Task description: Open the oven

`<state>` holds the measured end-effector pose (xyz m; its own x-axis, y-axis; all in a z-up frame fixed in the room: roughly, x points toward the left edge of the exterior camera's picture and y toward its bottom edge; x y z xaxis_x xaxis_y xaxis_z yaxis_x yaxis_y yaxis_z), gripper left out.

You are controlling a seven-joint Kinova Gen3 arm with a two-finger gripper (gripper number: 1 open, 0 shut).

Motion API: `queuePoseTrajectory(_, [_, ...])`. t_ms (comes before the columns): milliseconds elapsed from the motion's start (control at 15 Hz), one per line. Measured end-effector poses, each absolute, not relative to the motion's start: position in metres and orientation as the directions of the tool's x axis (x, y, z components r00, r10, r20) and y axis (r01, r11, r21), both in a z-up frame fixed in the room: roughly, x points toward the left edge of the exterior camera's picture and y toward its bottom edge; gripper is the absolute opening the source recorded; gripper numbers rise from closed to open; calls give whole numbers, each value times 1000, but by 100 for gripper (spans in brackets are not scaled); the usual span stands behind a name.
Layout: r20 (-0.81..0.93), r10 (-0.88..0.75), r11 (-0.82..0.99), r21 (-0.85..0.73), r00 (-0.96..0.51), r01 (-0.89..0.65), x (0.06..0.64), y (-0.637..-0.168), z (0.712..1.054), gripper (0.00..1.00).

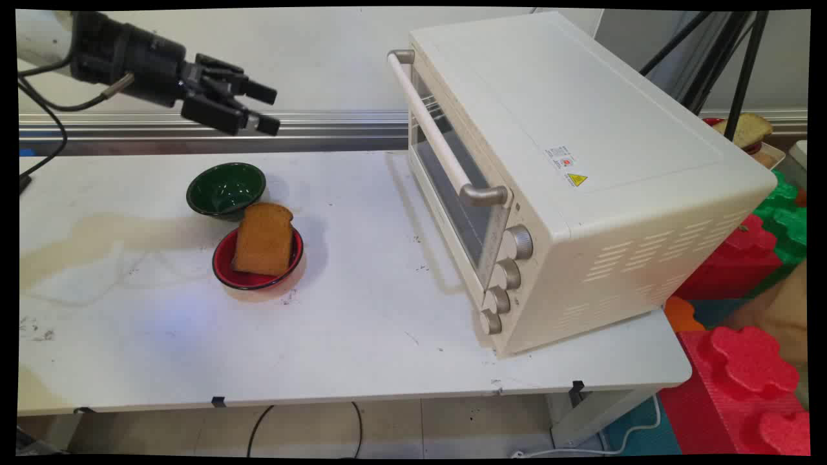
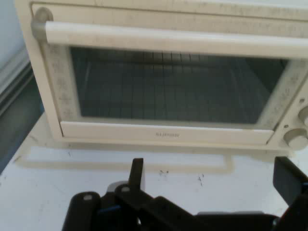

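Gripper [image 1: 271, 108] is up at 10 o'clock in the main view, well above the table [image 1: 355, 323], pointing toward 3 o'clock. Jaws are spread wide with nothing between them. It touches nothing.

Nearest things sit below it, toward 6 o'clock. The green bowl [image 1: 226, 187] looks empty. The red bowl [image 1: 255, 279] is just beside it at its 5 o'clock, and a slice of toast [image 1: 263, 239] leans in it, sticking out over the rim.

The oven [image 1: 581, 161] is at 3 o'clock from the bowls, well apart from them, with its front turned toward the arm. Its door is shut. The handle [image 1: 433, 126] runs across the top of the door and the knobs [image 1: 517, 243] line the near end.

Hand view looks straight at the oven [image 2: 168, 86] front. Its handle [image 2: 168, 41] is at 12 o'clock and a rack shows behind the glass. The fingers [image 2: 137, 173] hang clear of the door, over bare table.
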<state>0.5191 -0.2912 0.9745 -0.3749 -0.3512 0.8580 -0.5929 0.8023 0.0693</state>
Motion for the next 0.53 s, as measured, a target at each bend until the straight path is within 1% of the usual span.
queuePoseTrajectory(533, [892, -308, 804, 57, -331, -592, 490, -324, 986, 100])
